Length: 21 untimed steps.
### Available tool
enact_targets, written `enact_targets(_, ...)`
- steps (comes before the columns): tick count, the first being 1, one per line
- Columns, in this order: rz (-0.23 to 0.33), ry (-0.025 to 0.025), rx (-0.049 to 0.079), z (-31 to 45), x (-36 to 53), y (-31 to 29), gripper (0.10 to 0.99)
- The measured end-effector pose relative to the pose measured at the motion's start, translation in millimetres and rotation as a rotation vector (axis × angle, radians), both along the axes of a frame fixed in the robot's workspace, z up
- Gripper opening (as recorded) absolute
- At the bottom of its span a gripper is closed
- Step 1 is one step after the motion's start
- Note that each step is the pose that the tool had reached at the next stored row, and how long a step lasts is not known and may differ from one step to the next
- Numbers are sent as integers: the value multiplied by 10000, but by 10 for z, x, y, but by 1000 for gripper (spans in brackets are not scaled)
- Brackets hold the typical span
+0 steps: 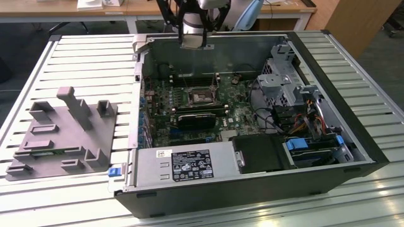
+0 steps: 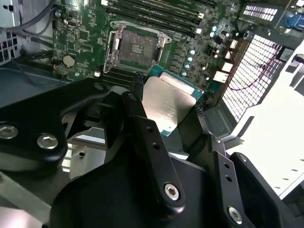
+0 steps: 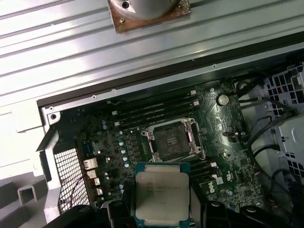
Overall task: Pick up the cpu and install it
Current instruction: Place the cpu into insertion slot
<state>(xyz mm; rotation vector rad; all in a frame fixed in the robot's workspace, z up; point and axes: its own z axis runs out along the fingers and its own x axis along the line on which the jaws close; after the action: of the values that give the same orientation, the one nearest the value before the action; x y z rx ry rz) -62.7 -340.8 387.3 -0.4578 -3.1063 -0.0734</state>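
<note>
the gripper (image 2: 167, 100) is closed on the cpu (image 2: 172, 113). its black fingers (image 2: 135, 102) press on two opposite edges of the chip, and the shiny silver top with the thin green rim shows between them. in the first wrist view the gripper (image 3: 164, 213) holds the cpu (image 3: 162, 190) flat, with its silver face to the camera.

the cpu hangs in the air over the green motherboard (image 3: 223, 142), near the cpu socket (image 3: 171, 140) but apart from it. it is not seated. the socket (image 2: 135, 47) stands open, its metal frame around a dark empty middle, and long memory slots (image 3: 152, 109) run just beside it.

in the exterior view the arm (image 1: 192, 23) reaches down over the far wall of the open computer case (image 1: 252, 182), which lies on its side on a slatted metal table (image 1: 82, 61). the socket (image 1: 200, 97) sits in the middle of the motherboard (image 1: 165, 106). the power supply (image 1: 183, 163) fills the near end of the case. a grey plastic block (image 1: 63, 137) with upright posts stands on the table at the exterior view's left, well apart from the gripper.
</note>
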Motion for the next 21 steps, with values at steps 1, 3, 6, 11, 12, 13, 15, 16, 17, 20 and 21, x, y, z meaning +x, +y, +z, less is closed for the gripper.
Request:
enact_targets(1, -90, 0, 0, -1, 0, 0, 545)
enact_targets(3, -272, 0, 0, -2, 0, 0, 545)
enact_targets(6, -567, -1, 1, -5, 0, 0, 545)
enact_targets(11, -1082, -1, 1, -10, 0, 1, 545)
enact_targets(12, -1189, -1, 1, -11, 0, 1, 545)
enact_targets(13, -1284, 0, 0, -11, 0, 1, 545)
enact_targets(15, -1467, -1, 1, -14, 0, 1, 545)
enact_targets(16, -1554, 0, 0, -15, 0, 1, 545)
enact_targets(17, -1638, 0, 0, -15, 0, 1, 545)
enact_targets(20, -1888, -1, 1, -17, 0, 1, 545)
enact_targets(21, -1972, -1, 1, -18, 0, 1, 545)
